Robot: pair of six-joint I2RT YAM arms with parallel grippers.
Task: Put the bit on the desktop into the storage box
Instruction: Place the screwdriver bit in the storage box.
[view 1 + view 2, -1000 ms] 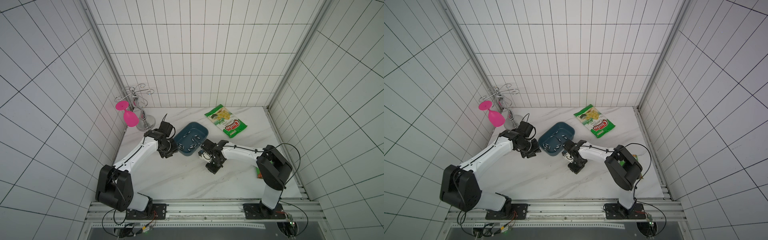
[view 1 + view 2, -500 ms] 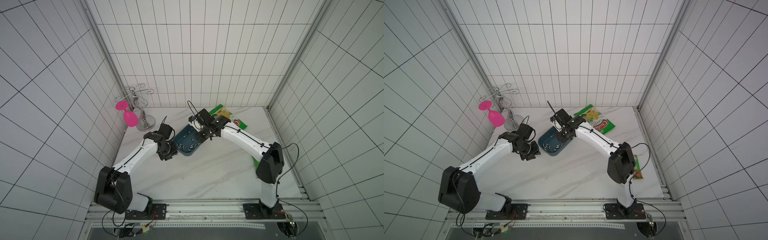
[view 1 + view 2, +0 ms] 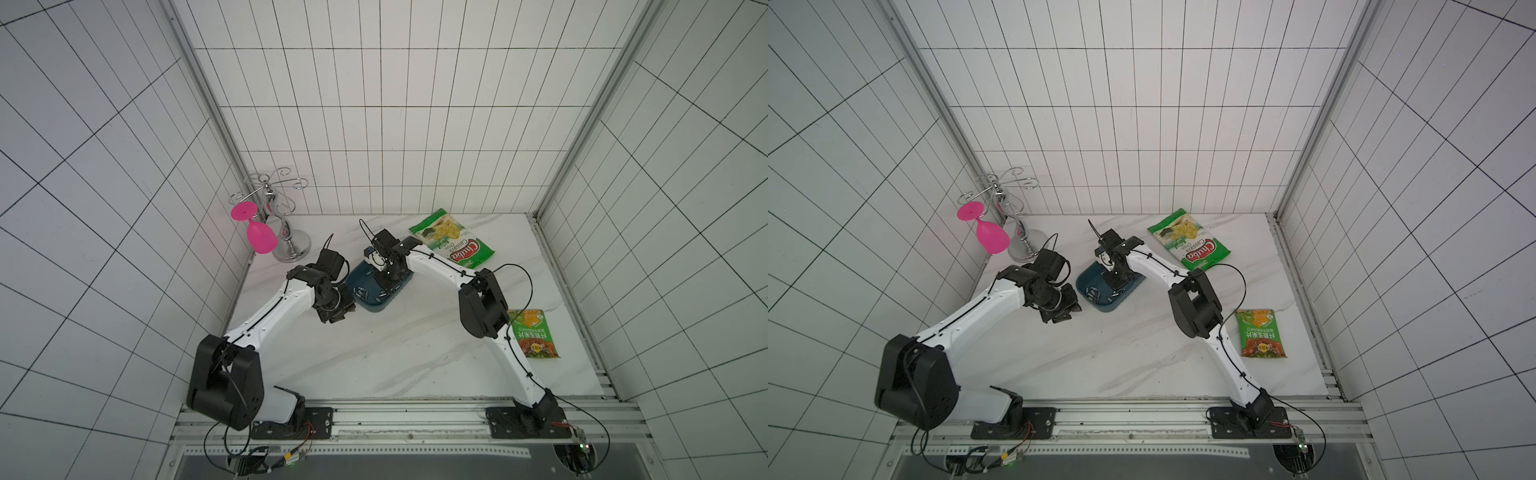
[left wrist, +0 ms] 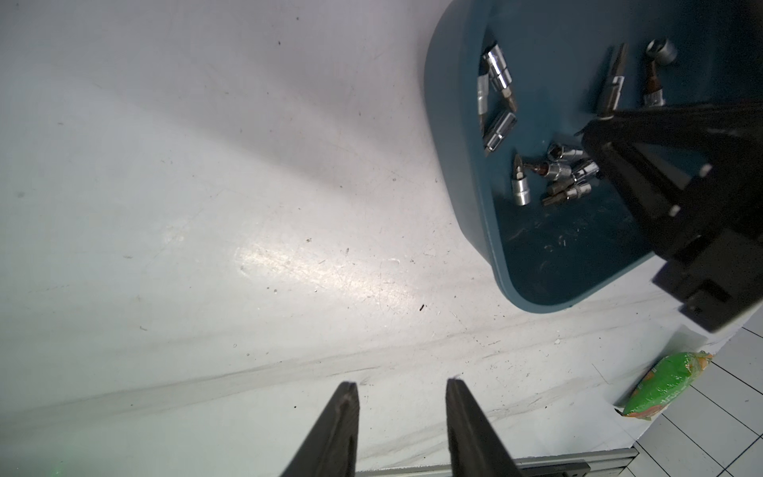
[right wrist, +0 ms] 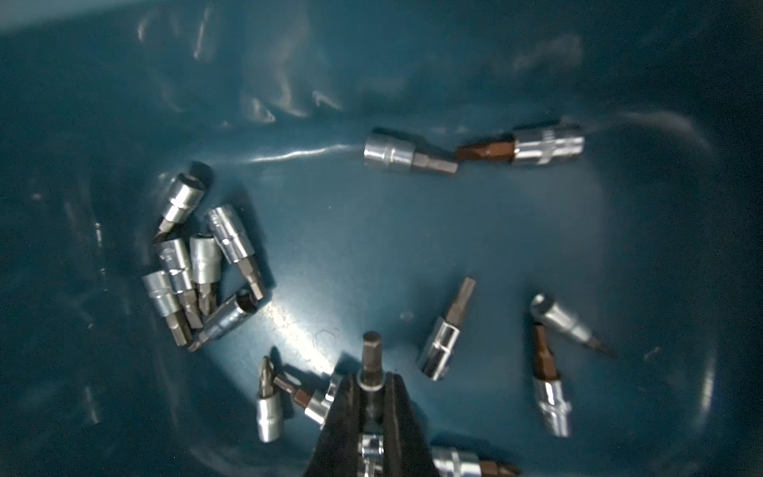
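A sec ago the bit point(image 5: 370, 351) was down at the desktop point(image 4: 206, 206) in front of the box. Now it's been carried up and over and hangs inside the storage box point(image 3: 376, 308), above the floor. It's pinched betw. the fingers of the right gripper point(image 5: 371, 378), which is clamped tight on its shank, w/ the hex tip poking out past the fingertips. Lots of other bits point(image 5: 198, 272) lie loose on the box floor around it. Just beside the box, the left gripper point(image 4: 401, 386) has barely shifted. It's part open, holding nothing, over bare desktop.
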